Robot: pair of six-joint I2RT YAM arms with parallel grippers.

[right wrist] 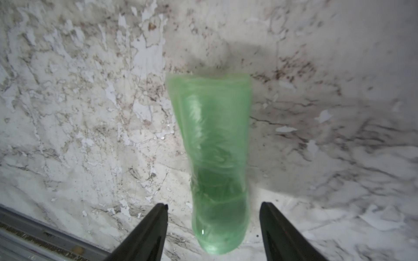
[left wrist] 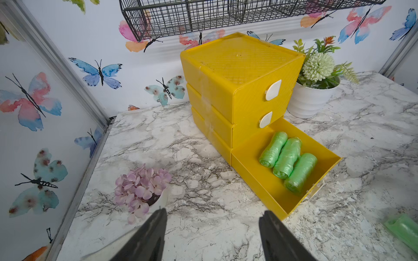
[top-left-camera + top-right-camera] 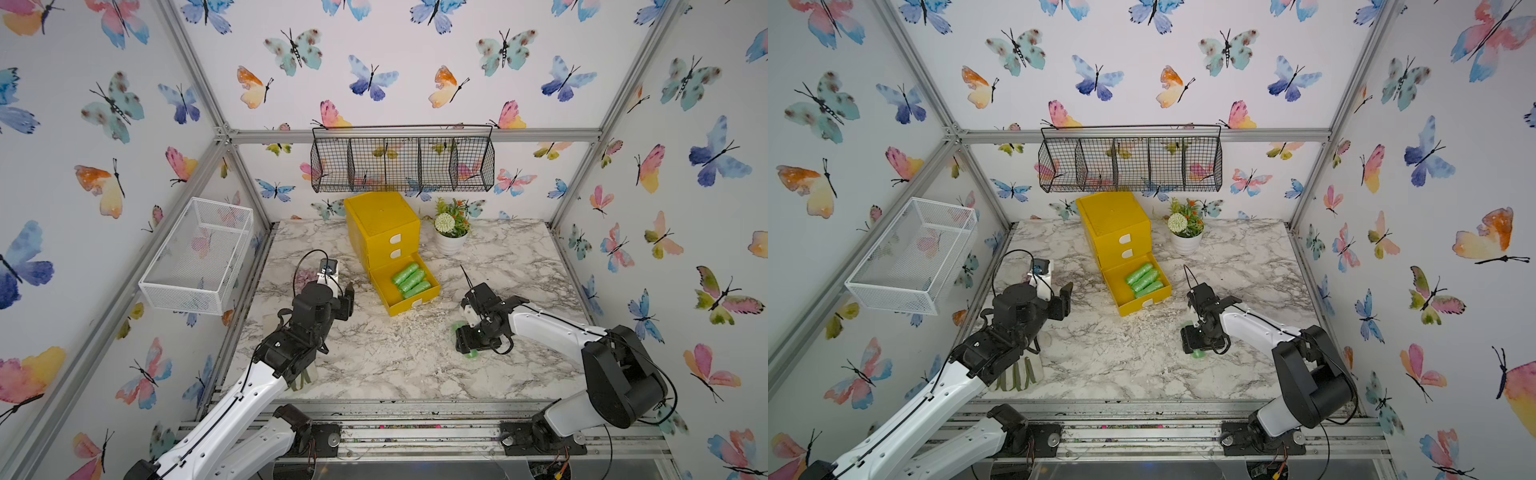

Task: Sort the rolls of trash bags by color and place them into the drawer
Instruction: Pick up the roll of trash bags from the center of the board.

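A black wire basket (image 3: 402, 164) is hung on the back wall, a white mesh basket (image 3: 183, 297) on the left wall. A potted plant (image 3: 451, 232) and a lilac flower cluster (image 2: 141, 187) are set on the marbled desk (image 3: 395, 357).

Top views high overhead (near-identical), left wrist faces drawer (image 2: 237, 74), right wrist hugs table (image 1: 90, 113)

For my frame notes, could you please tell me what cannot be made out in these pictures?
Yellow chest: upper two drawers shut, contents hidden in every view.
Loose green roll: blurred in the right wrist view; the right gripper covers most of it in both top views.
White-and-green thing: largely under the left arm in both top views.
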